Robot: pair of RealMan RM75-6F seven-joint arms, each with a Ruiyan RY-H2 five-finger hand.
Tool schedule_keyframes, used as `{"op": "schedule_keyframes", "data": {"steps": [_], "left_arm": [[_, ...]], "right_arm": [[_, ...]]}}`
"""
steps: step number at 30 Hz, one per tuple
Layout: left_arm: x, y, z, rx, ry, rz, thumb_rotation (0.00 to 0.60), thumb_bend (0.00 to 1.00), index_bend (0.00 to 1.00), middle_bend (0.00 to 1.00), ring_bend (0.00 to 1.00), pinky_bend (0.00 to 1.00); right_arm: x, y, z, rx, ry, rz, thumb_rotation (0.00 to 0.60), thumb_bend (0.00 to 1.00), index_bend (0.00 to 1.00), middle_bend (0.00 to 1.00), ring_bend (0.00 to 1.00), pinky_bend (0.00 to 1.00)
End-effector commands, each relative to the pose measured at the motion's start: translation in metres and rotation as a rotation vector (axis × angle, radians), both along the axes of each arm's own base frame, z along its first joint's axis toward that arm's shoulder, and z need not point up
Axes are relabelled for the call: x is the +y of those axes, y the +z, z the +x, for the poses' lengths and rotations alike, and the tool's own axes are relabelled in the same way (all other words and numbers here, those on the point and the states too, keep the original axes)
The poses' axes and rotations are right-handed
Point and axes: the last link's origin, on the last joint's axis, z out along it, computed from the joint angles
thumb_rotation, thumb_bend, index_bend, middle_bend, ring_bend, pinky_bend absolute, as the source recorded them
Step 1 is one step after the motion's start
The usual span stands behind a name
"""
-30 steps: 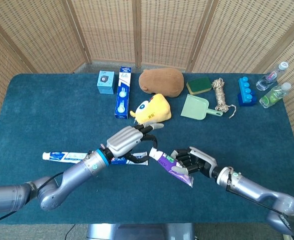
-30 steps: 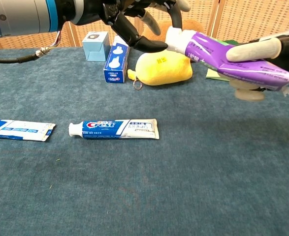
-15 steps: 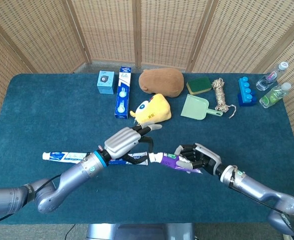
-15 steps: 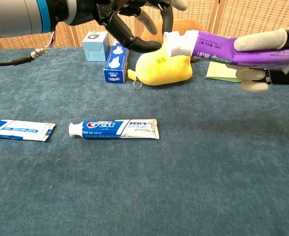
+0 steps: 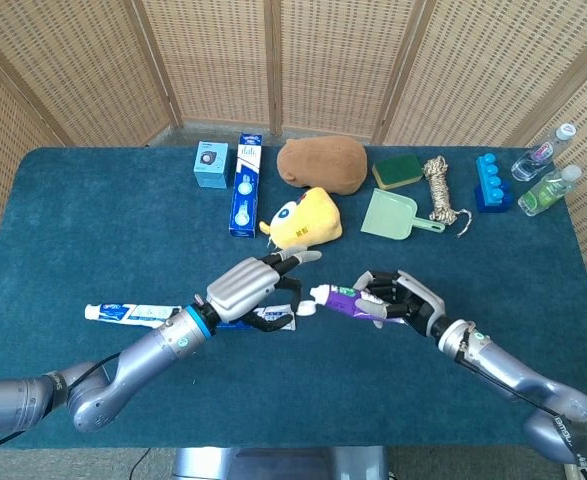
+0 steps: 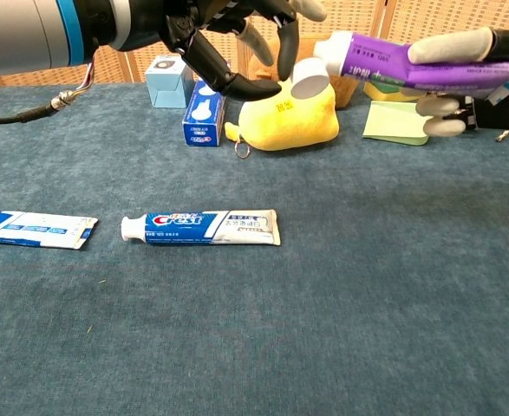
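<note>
Above table centre, left hand [image 6: 237, 39] pinches white cap [image 6: 307, 85], apparently off purple tube [image 6: 410, 65], which lies level and lifted in right hand [image 5: 401, 298], fingers clamped round body. Tube likely light, soft, squeezable: grip stiffer shoulder near nozzle, gently. Cap small, slippery. Crest tube [image 6: 200, 227] lies on cloth below.

From the head view, the left hand [image 5: 256, 288] covers most of the Crest tube [image 5: 273, 319] lying under it. In the chest view the purple tube [image 6: 427, 62] runs off the right edge, and another toothpaste tube [image 6: 33, 227] off the left.
</note>
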Motion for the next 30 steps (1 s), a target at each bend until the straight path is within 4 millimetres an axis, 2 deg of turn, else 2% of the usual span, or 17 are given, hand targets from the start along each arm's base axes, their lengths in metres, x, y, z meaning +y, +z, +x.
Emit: {"op": "schedule_keyframes", "data": {"steps": [1,15,18,24,30], "left_arm": [[-0.001,0.000,0.000,0.001,-0.006,0.010,0.600,0.34,0.46,0.07,0.00,0.18],[-0.011,-0.001,-0.012,0.017,-0.001,0.023,0.600,0.33,0.45,0.05,0.00,0.15],[-0.013,0.004,-0.011,0.002,-0.014,0.042,0.600,0.33,0.45,0.06,0.00,0.14],[-0.019,0.041,-0.014,-0.046,-0.025,0.139,0.600,0.33,0.42,0.05,0.00,0.12],[-0.035,0.088,-0.044,-0.030,0.059,0.221,0.600,0.34,0.41,0.05,0.00,0.12]], "right_arm": [[-0.003,0.000,0.001,-0.005,-0.027,-0.015,0.600,0.52,0.94,0.76,0.72,0.72],[-0.009,0.008,0.001,-0.025,-0.080,-0.054,0.600,0.52,0.94,0.76,0.72,0.72],[-0.009,0.008,0.000,-0.004,-0.070,-0.057,0.600,0.52,0.94,0.76,0.72,0.72],[-0.005,0.004,-0.007,0.066,-0.040,-0.062,0.600,0.52,0.94,0.76,0.72,0.72],[-0.002,-0.005,-0.015,0.177,0.017,-0.097,0.600,0.52,0.94,0.75,0.71,0.70]]}}
